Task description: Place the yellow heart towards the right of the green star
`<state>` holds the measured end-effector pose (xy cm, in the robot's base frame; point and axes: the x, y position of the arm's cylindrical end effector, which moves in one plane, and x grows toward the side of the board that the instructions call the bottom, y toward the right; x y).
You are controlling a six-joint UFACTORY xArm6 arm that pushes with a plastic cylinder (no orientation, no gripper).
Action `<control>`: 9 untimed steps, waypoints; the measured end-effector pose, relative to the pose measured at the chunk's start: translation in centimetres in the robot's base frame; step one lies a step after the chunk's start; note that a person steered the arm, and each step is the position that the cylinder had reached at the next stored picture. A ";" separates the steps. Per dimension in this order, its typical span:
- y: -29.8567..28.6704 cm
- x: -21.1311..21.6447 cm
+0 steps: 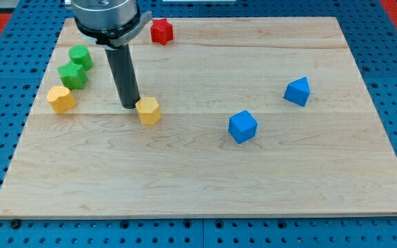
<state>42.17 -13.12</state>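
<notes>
With my tip (129, 105) bare, gripping nothing, just left of the yellow hexagonal block (148, 110), the green star-shaped block (73, 75) lies upper left.
</notes>
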 end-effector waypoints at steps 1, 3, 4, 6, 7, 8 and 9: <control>-7.7 2.6; -16.9 3.3; -16.6 0.6; -8.5 0.2; -4.7 -0.8; -1.1 -2.4; 2.0 -1.0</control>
<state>41.20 -11.10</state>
